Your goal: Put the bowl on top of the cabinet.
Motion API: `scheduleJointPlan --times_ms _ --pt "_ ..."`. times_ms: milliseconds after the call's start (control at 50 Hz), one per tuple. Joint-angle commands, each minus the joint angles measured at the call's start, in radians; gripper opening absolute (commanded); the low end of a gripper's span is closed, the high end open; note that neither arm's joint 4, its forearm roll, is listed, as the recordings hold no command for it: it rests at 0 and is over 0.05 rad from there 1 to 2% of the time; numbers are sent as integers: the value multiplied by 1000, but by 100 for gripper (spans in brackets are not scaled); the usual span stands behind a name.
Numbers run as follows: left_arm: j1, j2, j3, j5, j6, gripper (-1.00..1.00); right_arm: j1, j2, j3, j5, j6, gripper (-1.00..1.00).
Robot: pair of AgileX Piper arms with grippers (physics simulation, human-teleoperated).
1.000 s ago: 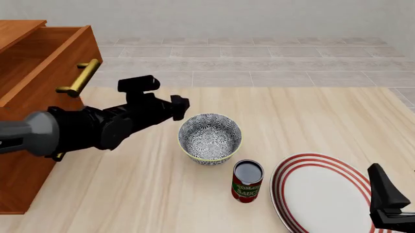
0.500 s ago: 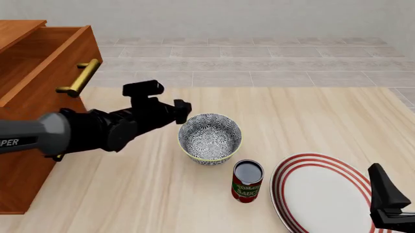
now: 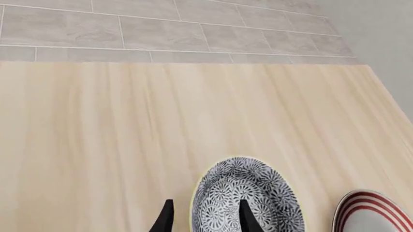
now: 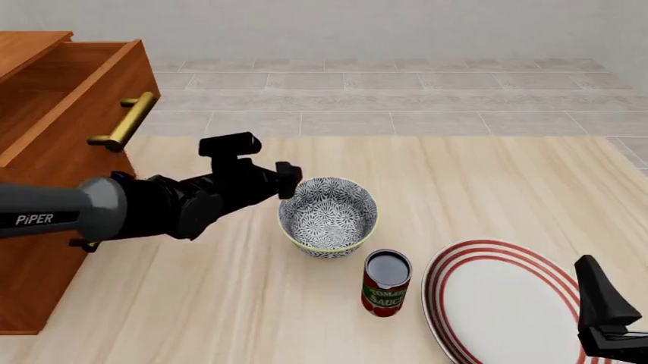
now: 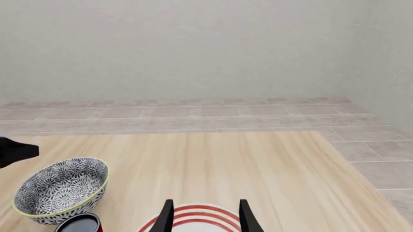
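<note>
The bowl (image 4: 328, 216), black-and-white flowered with a pale yellow rim, stands upright on the table's middle. The cabinet (image 4: 61, 114) is the large reddish-brown block at the left, with a brass handle (image 4: 127, 121). My left gripper (image 4: 288, 180) hovers at the bowl's left rim. In the left wrist view the left gripper (image 3: 205, 217) is open; one finger is outside the bowl (image 3: 248, 203) and the other over its inside. My right gripper (image 4: 608, 318) sits at the bottom right, and the right wrist view shows it (image 5: 205, 216) open over the plate, holding nothing.
A tomato sauce can (image 4: 386, 282) stands just in front of the bowl. A flat white plate with red rings (image 4: 496, 303) lies to the can's right. The cabinet's top drawer juts out toward the table. The table's far edge meets a tiled floor.
My left arm has moved right and slightly down, bringing its open fingers to the bowl's left rim. The bowl, the can, the plate and the right arm have not moved.
</note>
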State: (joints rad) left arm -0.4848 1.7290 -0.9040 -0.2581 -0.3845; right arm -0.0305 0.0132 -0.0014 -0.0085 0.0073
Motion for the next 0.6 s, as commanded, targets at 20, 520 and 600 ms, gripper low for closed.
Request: scheduleJointPlan --times_ms 20,520,600 --pt "-5 30 -7 -12 -9 100 0 1 0 -1 0 100" --pt "-12 104 -19 -41 -19 100 -3 -5 -1 4 0 100" --pt "-12 107 -21 -41 -18 100 -4 -5 0 4 1 100"
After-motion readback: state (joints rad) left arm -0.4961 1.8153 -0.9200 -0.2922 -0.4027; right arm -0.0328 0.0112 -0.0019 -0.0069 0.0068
